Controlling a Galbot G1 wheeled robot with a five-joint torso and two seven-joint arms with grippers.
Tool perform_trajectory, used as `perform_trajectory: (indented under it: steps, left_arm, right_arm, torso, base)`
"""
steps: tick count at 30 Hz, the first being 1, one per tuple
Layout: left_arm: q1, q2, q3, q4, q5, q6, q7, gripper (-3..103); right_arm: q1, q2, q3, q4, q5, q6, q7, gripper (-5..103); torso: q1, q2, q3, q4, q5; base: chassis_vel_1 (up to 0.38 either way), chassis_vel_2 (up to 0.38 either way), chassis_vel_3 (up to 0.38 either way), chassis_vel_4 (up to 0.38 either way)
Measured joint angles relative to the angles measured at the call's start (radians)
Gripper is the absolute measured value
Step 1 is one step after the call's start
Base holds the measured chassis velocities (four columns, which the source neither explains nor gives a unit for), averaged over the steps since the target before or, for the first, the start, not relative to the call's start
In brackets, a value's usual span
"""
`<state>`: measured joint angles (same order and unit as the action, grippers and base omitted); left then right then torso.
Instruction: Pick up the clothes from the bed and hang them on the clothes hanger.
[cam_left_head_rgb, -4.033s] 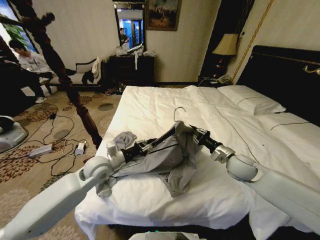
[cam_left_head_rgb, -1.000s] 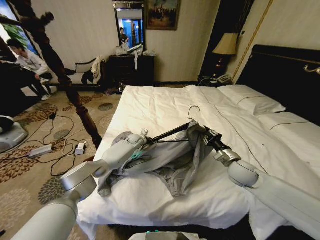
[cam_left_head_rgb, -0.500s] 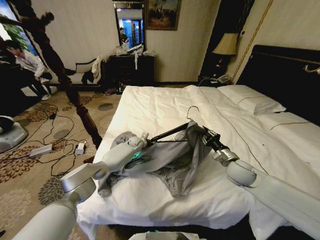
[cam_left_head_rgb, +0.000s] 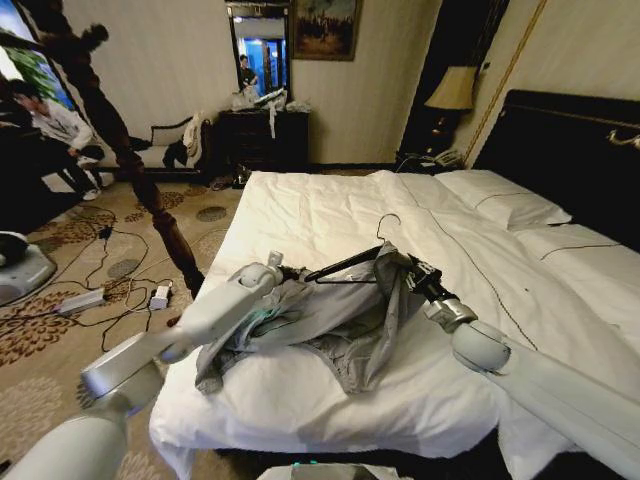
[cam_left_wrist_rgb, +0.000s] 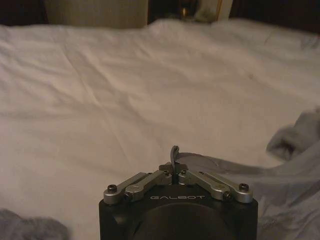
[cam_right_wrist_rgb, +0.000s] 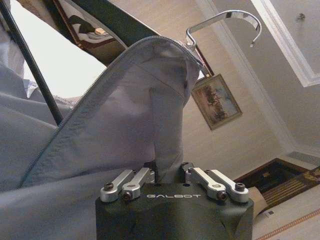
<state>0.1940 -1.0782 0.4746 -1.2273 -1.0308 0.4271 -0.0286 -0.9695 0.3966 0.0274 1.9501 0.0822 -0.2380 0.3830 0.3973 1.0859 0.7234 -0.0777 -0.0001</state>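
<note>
Left of centre in the head view: left gripper (cam_left_head_rgb: 283, 270) just above the bed (cam_left_head_rgb: 330, 215), fingers pinched closed on a thin fold of the clothes (cam_left_head_rgb: 340, 320); same pinch at the bottom centre of the left wrist view (cam_left_wrist_rgb: 174, 167). Centre: one light grey garment, partly lifted, the rest heaped on the white duvet. Just above the heap: one clothes hanger (cam_left_head_rgb: 345, 266), dark arm bare and slanting toward the left gripper, silvery hook (cam_left_head_rgb: 386, 224) pointing up. Right of centre: right gripper (cam_left_head_rgb: 408, 268) buried in grey cloth at the hanger's neck, closed on fabric; whether the hanger itself is also clamped, impossible to tell. In the right wrist view, collar draped beneath the hook (cam_right_wrist_rgb: 225, 24), zipper edge trailing lower left.

Likely step: drawing the loose shoulder over the bare hanger arm. Best done with the right gripper steady and level, the left pulling outward along the arm, gently, to avoid tipping the hanger.

Count: one garment, one hanger, one bed, two grippers.
</note>
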Motion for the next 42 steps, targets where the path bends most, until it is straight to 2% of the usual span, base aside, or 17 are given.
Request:
perform_trajectory:
  steps: [3,5,6,9,10,12,14,15,17,20,21,23,26,30,36,42]
  left_arm:
    - [0.002,0.039,-0.047,-0.079,-0.062,-0.009,-0.045,0]
    - [0.003,0.044,-0.056,-0.091,-0.073,-0.01,-0.05,0]
    - [0.002,0.068,-0.092,-0.135,-0.103,-0.02,-0.065,0]
    - [-0.044,0.126,-0.146,-0.209,-0.158,-0.029,-0.094,0]
    - [-0.044,0.126,-0.146,-0.209,-0.158,-0.029,-0.094,0]
    - [-0.119,0.139,-0.147,-0.23,-0.2,-0.028,-0.113,0]
    - [-0.229,0.132,-0.137,-0.252,-0.247,-0.019,-0.129,0]
    - [-0.229,0.132,-0.137,-0.252,-0.247,-0.019,-0.129,0]
    - [-0.326,0.126,-0.117,-0.265,-0.289,-0.008,-0.143,0]
    - [-0.408,0.14,-0.078,-0.293,-0.336,0.007,-0.155,0]
    - [-0.42,0.156,-0.065,-0.311,-0.342,0.009,-0.16,0]
    - [-0.422,0.19,-0.052,-0.353,-0.352,0.014,-0.175,0]
    - [-0.403,0.224,-0.052,-0.408,-0.363,0.025,-0.206,0]
    - [-0.39,0.25,-0.043,-0.501,-0.396,0.042,-0.25,0]
    - [-0.4,0.269,-0.016,-0.617,-0.441,0.051,-0.277,0]
    - [-0.407,0.244,0.007,-0.654,-0.45,0.054,-0.293,0]
  right_arm:
    - [0.016,0.001,0.011,-0.015,0.012,0.007,0.024,19]
    - [0.02,0.001,0.013,-0.016,0.017,0.007,0.027,19]
    - [0.033,0.002,0.026,-0.017,0.04,0.004,0.031,19]
    - [0.075,-0.012,0.089,-0.016,0.101,-0.006,0.015,19]
    - [0.075,-0.012,0.089,-0.016,0.101,-0.006,0.015,19]
    - [0.07,-0.058,0.145,-0.008,0.131,-0.002,-0.002,19]
    - [0.06,-0.119,0.217,0.019,0.17,-0.001,-0.014,19]
    - [0.06,-0.119,0.217,0.019,0.17,-0.001,-0.014,19]
    - [0.054,-0.169,0.286,0.05,0.21,-0.001,-0.029,19]
    - [0.041,-0.218,0.33,0.083,0.226,-0.001,-0.037,19]
    - [0.037,-0.224,0.331,0.091,0.225,-0.002,-0.039,19]
    - [0.034,-0.218,0.32,0.096,0.217,-0.009,-0.037,19]
    - [0.033,-0.197,0.288,0.088,0.196,-0.02,-0.029,19]
    - [0.037,-0.161,0.228,0.048,0.143,-0.027,-0.028,19]
    - [0.037,-0.116,0.192,-0.01,0.124,-0.04,-0.016,19]
    - [0.054,-0.089,0.16,-0.031,0.147,-0.068,-0.001,19]
  torso:
    - [0.0,0.0,0.0,-0.0002,0.0]
    - [0.0,0.0,0.0,-0.0003,-0.0001]
    - [0.0,0.0,0.0,-0.0005,0.0]
    - [0.0,0.0,0.0,0.0008,-0.0001]
    - [0.0,0.0,0.0,0.0008,-0.0001]
    - [0.0,0.0,0.0,0.0013,0.0]
    - [0.0,0.0,0.0,-0.0011,-0.0002]
    - [0.0,0.0,0.0,-0.0011,-0.0002]
    - [0.0,0.0,0.0,-0.0017,0.0011]
    - [0.0,0.0,0.0,-0.0014,0.0]
    - [0.0,0.0,0.0,-0.0005,0.0001]
    - [0.0,0.0,0.0,0.0007,-0.0004]
    - [0.0,0.0,0.0,0.001,-0.0001]
    - [0.0,0.0,0.0,-0.0007,0.0002]
    - [0.0,0.0,0.0,0.0,0.0002]
    - [0.0,0.0,0.0,-0.0004,0.0003]
  base:
    - [0.0,0.0,0.0,0.0]
    - [0.0,0.0,0.0,0.0]
    - [0.0,0.0,0.0,0.0]
    - [0.0,0.0,0.0,0.0]
    - [0.0,0.0,0.0,0.0]
    - [0.0,0.0,0.0,0.0]
    - [0.0,0.0,0.0,0.0]
    - [0.0,0.0,0.0,0.0]
    - [0.0,0.0,0.0,0.0]
    - [0.0,0.0,0.0,0.0]
    - [0.0,0.0,0.0,0.0]
    - [0.0,0.0,0.0,0.0]
    - [0.0,0.0,0.0,0.0]
    - [0.0,0.0,0.0,0.0]
    - [0.0,0.0,0.0,0.0]
    - [0.0,0.0,0.0,0.0]
